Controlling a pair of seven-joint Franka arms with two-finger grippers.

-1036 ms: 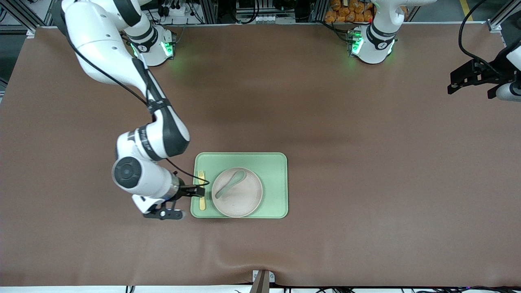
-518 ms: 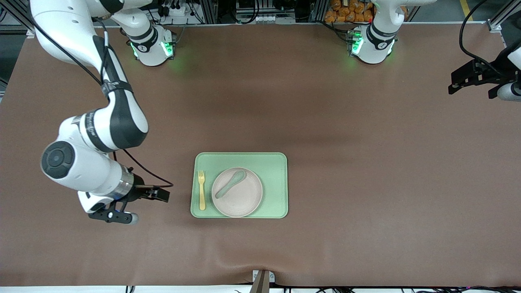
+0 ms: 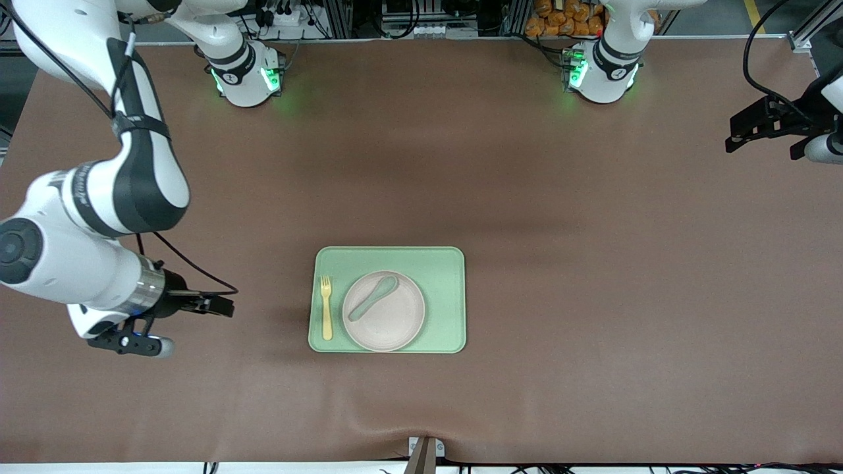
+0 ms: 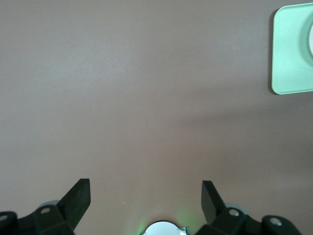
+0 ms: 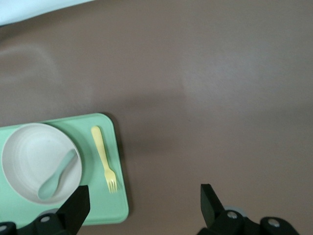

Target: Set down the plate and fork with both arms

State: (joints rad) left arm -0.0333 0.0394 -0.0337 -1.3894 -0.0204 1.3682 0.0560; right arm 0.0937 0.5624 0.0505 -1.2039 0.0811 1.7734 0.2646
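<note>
The right end effector (image 3: 220,305) has its two black fingers spread wide with nothing between them and touches nothing; it hangs over bare brown table (image 3: 593,276) toward the right arm's end, well apart from the tray. The left end effector (image 3: 737,135) is likewise spread wide and empty, as its wrist view shows, with only table surface between its fingers (image 4: 78,196); it waits over the left arm's end of the table, well apart from everything. The plate (image 3: 384,311) is round, shallow and off-white with a matte look, and it sits on a rectangular light-green tray (image 3: 448,263) with rounded corners. A muted grey-green spoon (image 3: 373,297) lies in the plate at a slant. The fork (image 3: 326,307) is small, pale yellow plastic with short tines; it lies flat on the tray just beside the plate, on the side toward the right arm's end, its tines pointing away from the front camera. Of the tray's things, the fork is the one closest to the right end effector, with bare table between them.
</note>
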